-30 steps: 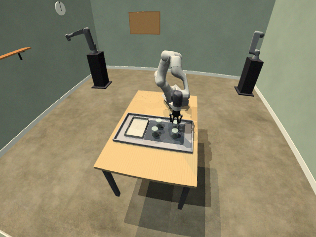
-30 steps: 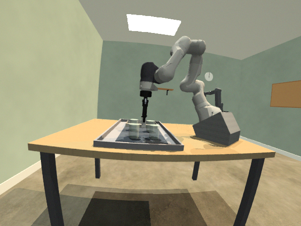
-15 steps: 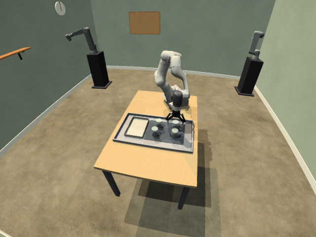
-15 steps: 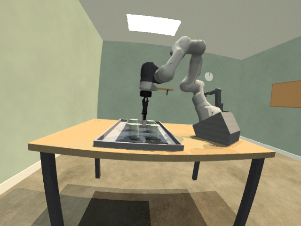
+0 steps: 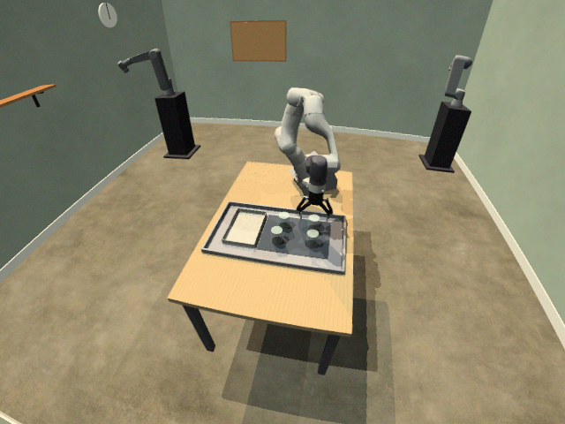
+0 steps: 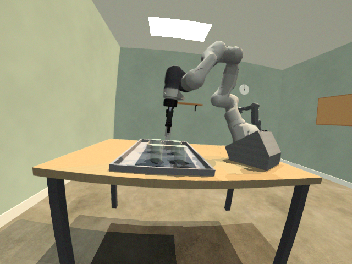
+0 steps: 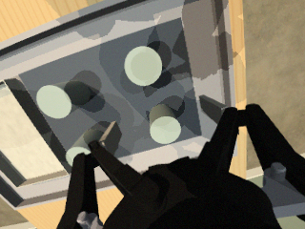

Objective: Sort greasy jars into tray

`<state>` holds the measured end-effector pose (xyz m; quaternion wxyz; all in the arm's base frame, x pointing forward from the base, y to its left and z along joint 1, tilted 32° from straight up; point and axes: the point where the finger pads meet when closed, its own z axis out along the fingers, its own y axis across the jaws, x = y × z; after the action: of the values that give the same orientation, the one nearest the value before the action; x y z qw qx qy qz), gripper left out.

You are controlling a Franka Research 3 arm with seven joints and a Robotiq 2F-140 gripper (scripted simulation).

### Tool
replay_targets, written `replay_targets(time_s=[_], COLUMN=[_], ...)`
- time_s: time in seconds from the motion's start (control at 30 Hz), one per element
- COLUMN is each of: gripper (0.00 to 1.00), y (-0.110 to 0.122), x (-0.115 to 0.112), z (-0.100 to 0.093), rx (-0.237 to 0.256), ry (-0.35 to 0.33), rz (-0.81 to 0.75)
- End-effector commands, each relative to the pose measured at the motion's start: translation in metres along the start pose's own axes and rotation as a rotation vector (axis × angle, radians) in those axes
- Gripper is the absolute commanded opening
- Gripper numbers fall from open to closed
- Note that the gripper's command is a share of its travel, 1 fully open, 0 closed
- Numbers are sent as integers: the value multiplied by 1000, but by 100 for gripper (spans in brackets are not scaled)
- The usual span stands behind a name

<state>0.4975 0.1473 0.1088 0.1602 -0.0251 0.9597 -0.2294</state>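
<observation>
Four jars (image 5: 312, 233) stood on the mat (image 5: 297, 248) on the table (image 5: 255, 291); the exterior view overlapped them. The pincer (image 5: 314, 216) hung above, spread wide and empty. Only the top view showed the tray (image 5: 232, 221) fully.

You are looking into a room with green walls (image 5: 68, 137) and a mottled brown floor (image 5: 114, 342). A wooden table (image 5: 255, 291) on dark legs is standing centrally, a ceiling light panel (image 6: 179, 28) is glowing overhead, and a cork board (image 5: 258, 40), round clock (image 5: 108, 14) and small shelf (image 5: 27, 94) are hanging on the walls.
</observation>
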Motion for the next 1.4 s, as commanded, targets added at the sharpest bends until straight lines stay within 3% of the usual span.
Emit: replay_targets(time_s=[0.0,0.07,0.13,0.3,0.37,0.5,0.87,1.37], gripper=[100,100,100,100,100,100,100,100], y=[-2,-2,-2,-1,-1,-1,-1,-2], x=[7,6,6,47,47,79,80,80], z=[-25,-40,-40,-41,-41,-42,20,26], rx=[6,6,6,6,6,6,6,6], ry=[22,22,22,22,22,22,22,22], rz=[6,6,6,6,6,6,6,6])
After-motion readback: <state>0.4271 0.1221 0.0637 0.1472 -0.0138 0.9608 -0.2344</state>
